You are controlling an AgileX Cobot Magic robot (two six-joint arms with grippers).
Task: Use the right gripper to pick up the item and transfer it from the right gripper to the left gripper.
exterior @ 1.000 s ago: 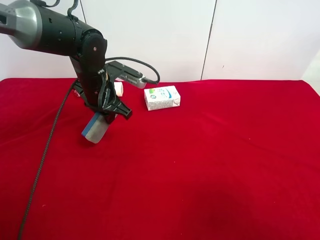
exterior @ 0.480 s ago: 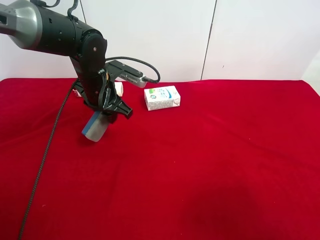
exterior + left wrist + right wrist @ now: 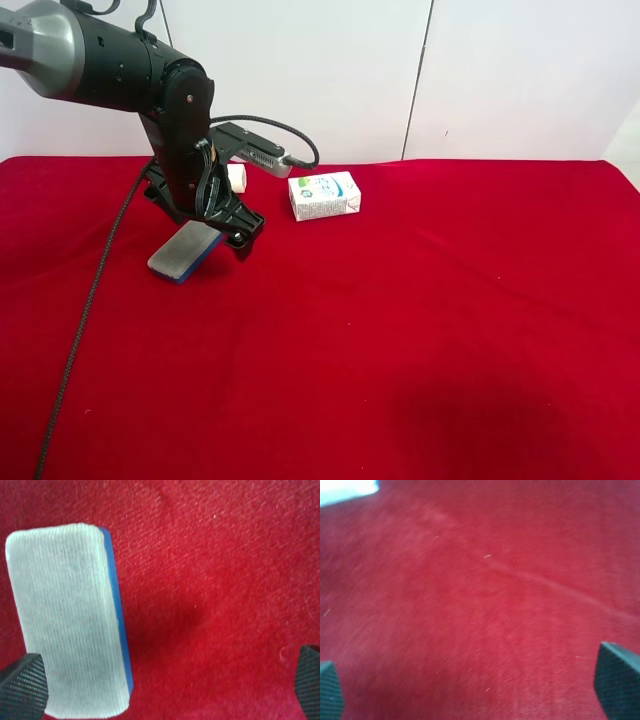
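Note:
The item (image 3: 185,252), a grey-topped pad with a blue base, lies flat on the red cloth. The arm at the exterior high view's left stands over it. The left wrist view shows the same item (image 3: 65,620), so this is my left arm. My left gripper (image 3: 215,232) (image 3: 165,685) is open, its jaws wide apart. One fingertip (image 3: 22,685) is at the item's near corner and the other is well to the side. My right gripper (image 3: 473,685) is open over bare cloth, holds nothing, and does not show in the exterior high view.
A small white printed carton (image 3: 324,195) lies on the cloth beside the left arm. A small white roll (image 3: 237,177) shows just behind the arm. A black cable (image 3: 90,300) hangs from the arm across the cloth. A white wall runs behind the table.
The left gripper held the item tilted above the cloth. Now the item lies flat on the cloth and the jaws are open.

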